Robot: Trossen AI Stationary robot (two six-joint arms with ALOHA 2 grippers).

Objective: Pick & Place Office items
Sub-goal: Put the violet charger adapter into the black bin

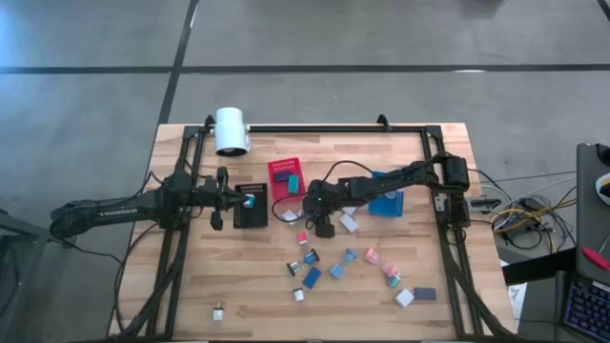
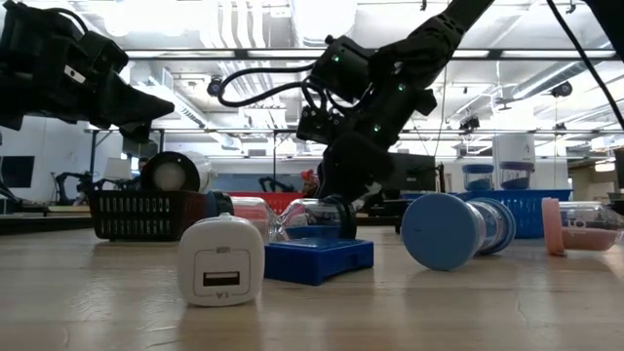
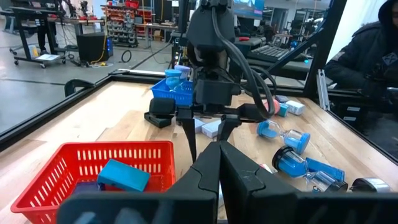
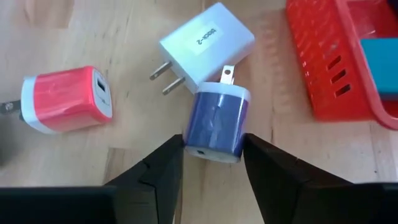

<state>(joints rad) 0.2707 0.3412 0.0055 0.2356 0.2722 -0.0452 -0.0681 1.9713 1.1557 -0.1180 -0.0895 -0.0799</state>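
Straddling a small blue charger (image 4: 217,124) with my right pincer (image 4: 213,163), I have one dark finger (image 4: 163,167) on each side of its rounded plastic body; the pads sit right against its flanks, yet I cannot tell whether they are pressing or just flanking it. This charger is a stubby glossy block with white end caps, a port at the end facing me and one metal prong showing at the far end, so its long axis runs away from me, up the wrist picture. Its far end touches a white charger (image 4: 208,45), a smooth flat-sided cube lying at an angle in the upper middle, its two prongs pointing to the lower left. A pink charger (image 4: 65,99) lies apart at the left edge, long axis nearly level, port facing right. A red basket (image 4: 323,62) of slotted plastic fills the upper right corner.

From above, my right arm (image 1: 381,186) reaches from the right side of the wooden table (image 1: 248,286), elbow bent, wrist tipped down at the centre of the picture. My left pincer (image 1: 227,199), fingers together, hangs over a black basket (image 1: 252,205) left of centre, arm stretched level.
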